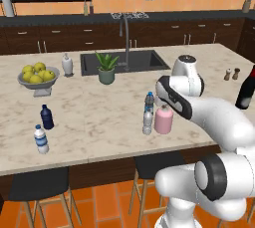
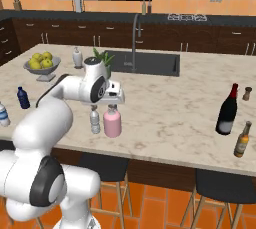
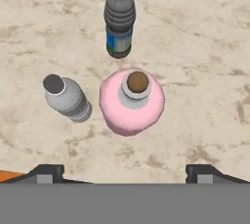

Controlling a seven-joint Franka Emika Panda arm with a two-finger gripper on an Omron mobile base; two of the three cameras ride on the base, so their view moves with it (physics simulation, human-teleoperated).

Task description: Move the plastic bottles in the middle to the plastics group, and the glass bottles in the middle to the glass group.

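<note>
Hand view: the two-finger gripper (image 3: 125, 171) has its jaws spread wide, holding nothing, hovering right above the squat pale-pink glass bottle (image 3: 132, 101) on the marble island counter (image 1: 94, 117). The clear-grey plastic bottle (image 3: 67, 98) is just beside it, the blue-labelled plastic bottle (image 3: 119, 20) just past it.

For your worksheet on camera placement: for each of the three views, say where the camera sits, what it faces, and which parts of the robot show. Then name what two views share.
Left base view: behind the arm, to its left, facing the island counter and sink; white arm at lower right.
Right base view: behind, to its right, facing the same counter; arm at lower left.
Hand view: on the hand, looking straight down; open tool tips at the bottom.
Shared: all three show the pink bottle; both base views show the wine bottle.
</note>
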